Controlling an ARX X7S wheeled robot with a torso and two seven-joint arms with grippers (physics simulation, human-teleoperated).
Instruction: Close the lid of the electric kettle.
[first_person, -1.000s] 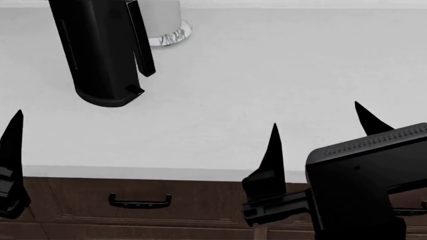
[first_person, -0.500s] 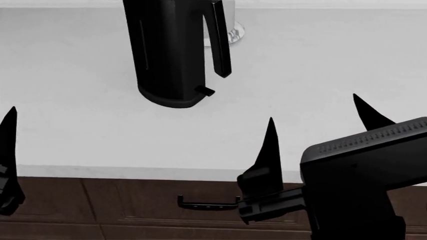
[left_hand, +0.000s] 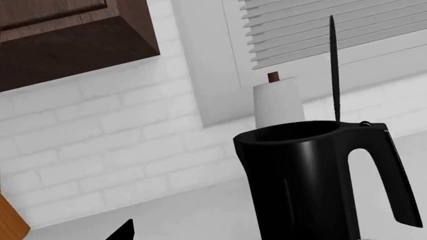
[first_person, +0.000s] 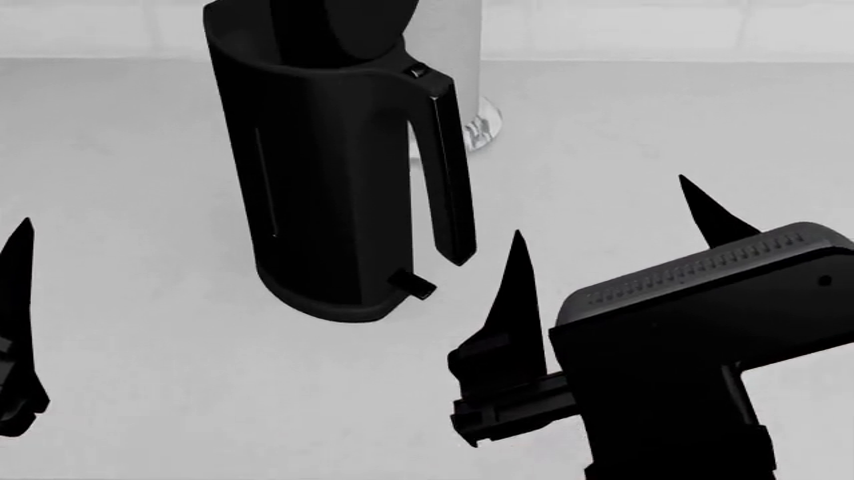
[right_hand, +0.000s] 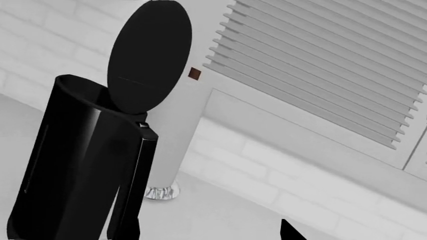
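black pointed pincer (first_person: 607, 235) fingers, ribbed blk housing

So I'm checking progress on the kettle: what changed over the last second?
The view moved in: the electric kettle sits larger and nearer, drawer front gone from sight. The right tool is now close beside its handle. Unchanged: nothing gripped, both tools open, the lid upright, the left tool at the edge.

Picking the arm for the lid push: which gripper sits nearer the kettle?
The right gripper, jaws open, just beside the electric kettle handle. The left gripper sits at the far edge, well away. The lid stands upright.
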